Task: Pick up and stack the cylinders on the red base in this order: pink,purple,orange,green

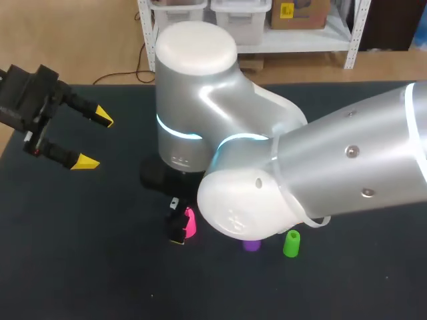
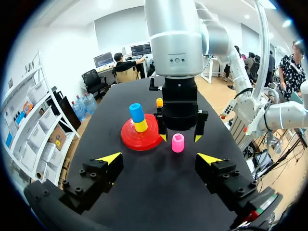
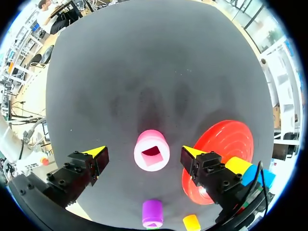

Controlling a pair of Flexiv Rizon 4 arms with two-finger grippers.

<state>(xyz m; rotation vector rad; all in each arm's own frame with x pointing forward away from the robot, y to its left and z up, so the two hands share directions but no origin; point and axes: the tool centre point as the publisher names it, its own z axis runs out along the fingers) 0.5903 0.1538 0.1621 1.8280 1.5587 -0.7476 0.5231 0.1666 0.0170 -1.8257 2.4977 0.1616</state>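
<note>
The pink cylinder (image 3: pixel 151 150) stands upright on the black table, its square hole facing up. My right gripper (image 3: pixel 143 152) hangs over it, open, with a yellow-tipped finger on either side and a gap to each. The left wrist view shows the same: right gripper (image 2: pixel 180 138) straddling the pink cylinder (image 2: pixel 178 143). The red base (image 3: pixel 226 142) lies just beside it. The purple cylinder (image 3: pixel 152 213) and orange cylinder (image 3: pixel 191 222) stand to the right of the right gripper. A green cylinder (image 1: pixel 291 244) stands next to the purple cylinder (image 1: pixel 251 245). My left gripper (image 1: pixel 95 140) is open, far left.
A blue piece on a yellow piece (image 2: pixel 138 118) stands on the red base (image 2: pixel 141 138). My right arm's big grey body (image 1: pixel 267 167) covers the table's middle in the head view and hides the base there. Bare black table (image 1: pixel 80 253) lies at the front left.
</note>
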